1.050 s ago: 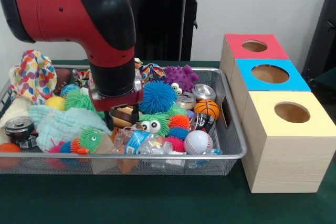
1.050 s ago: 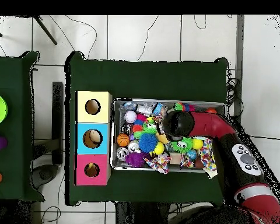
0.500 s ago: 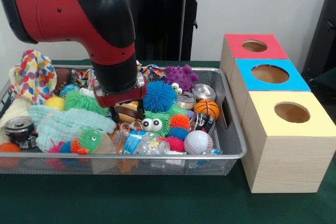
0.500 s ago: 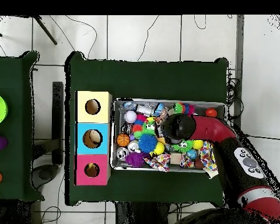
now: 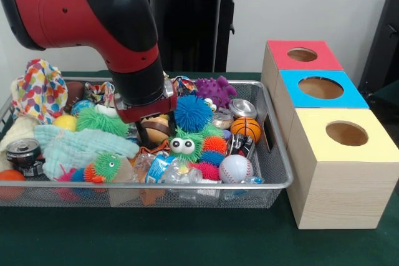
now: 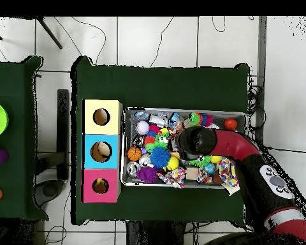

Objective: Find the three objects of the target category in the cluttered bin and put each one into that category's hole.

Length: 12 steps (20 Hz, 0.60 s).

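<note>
My gripper [image 5: 149, 135] hangs low over the middle of the wire bin [image 5: 275, 154], just left of a blue spiky ball [image 5: 192, 112]. It is open around a brown-and-tan object [image 5: 156, 125] lying in the clutter; what the object is I cannot tell. Below it lies a green fuzzy toy with googly eyes [image 5: 182, 146]. A small basketball [image 5: 246, 128], a baseball [image 5: 235, 168] and a silver can [image 5: 242, 108] lie at the bin's right side. In the overhead view the arm [image 6: 206, 141] covers the gripper and the brown-and-tan object.
Three boxes with round holes stand right of the bin: red [image 5: 277, 54], blue [image 5: 293, 95], yellow [image 5: 336, 185]. A mint cloth [image 5: 75, 147], a patterned cloth [image 5: 38, 88], a dark can [image 5: 23, 152] and a purple spiky toy [image 5: 215, 90] also fill the bin.
The gripper has moved slightly, still open around the brown-and-tan object. The blue spiky ball and the green googly-eyed toy shifted slightly as it moved.
</note>
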Motion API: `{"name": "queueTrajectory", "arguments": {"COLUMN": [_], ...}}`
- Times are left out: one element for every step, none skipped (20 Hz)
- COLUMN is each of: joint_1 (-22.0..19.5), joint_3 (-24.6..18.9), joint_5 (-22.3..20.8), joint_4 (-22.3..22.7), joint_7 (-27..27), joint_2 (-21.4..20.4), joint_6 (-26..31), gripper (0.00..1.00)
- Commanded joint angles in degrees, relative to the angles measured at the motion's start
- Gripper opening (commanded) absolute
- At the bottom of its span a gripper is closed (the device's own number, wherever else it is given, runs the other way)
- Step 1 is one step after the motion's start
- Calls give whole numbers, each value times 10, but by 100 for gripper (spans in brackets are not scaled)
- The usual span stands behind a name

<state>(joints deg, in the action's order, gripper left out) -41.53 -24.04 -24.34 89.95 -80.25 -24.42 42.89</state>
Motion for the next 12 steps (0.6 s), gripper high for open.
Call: {"name": "queueTrajectory", "arguments": {"joint_1": [-6,-7,-7,-8,-8,-8,-9,-10,-11,-12,-14,-15], "joint_3": [-62,-64,-67,-68,-69,-70,-72,-74,-77,-80,-84,-88], "joint_5": [25,26,26,25,24,21,18,14,9,5,1,-3], "joint_4": [67,67,66,65,64,62,62,60,58,55,54,51], "joint_7": [45,47,50,52,54,57,60,66,71,77,82,86], "joint_2": [5,6,5,6,6,8,7,8,8,10,10,11], "joint_6": [49,47,47,45,44,40,36,33,29,24,19,15], "gripper": [100,100,100,100,100,100,100,100,100,100,100,100]}}
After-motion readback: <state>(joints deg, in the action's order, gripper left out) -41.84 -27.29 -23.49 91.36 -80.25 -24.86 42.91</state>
